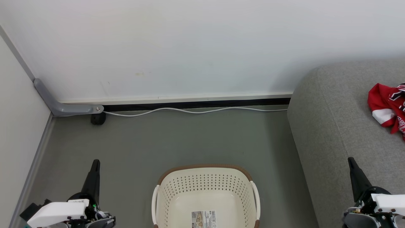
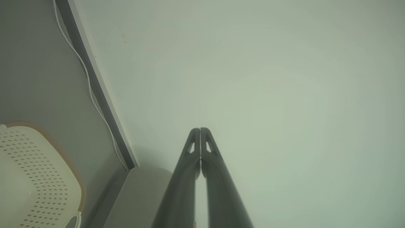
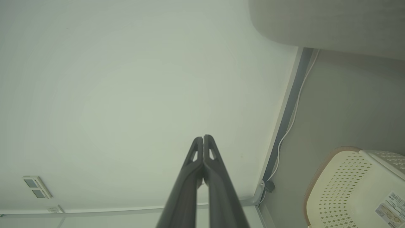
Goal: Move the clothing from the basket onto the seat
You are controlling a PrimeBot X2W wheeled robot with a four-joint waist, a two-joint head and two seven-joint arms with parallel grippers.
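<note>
Red clothing [image 1: 387,107] with white trim lies bunched on the grey seat [image 1: 329,126] at the right edge of the head view. The cream basket [image 1: 205,186] stands on the floor at bottom centre, with only a label on its bottom. My left gripper [image 1: 95,162] is at the lower left, shut, pointing up, left of the basket. My right gripper [image 1: 350,159] is at the lower right, shut, over the seat's front. In the left wrist view the gripper [image 2: 200,129] is shut and empty; the basket [image 2: 34,177] is at lower left. The right wrist gripper [image 3: 202,136] is shut too.
A white wall runs across the back, with a white cable [image 1: 196,110] along its dark base. A grey bracket with a black wheel [image 1: 98,117] sits in the left corner. Grey floor [image 1: 190,139] lies between the basket and the wall. A wall socket [image 3: 36,186] appears in the right wrist view.
</note>
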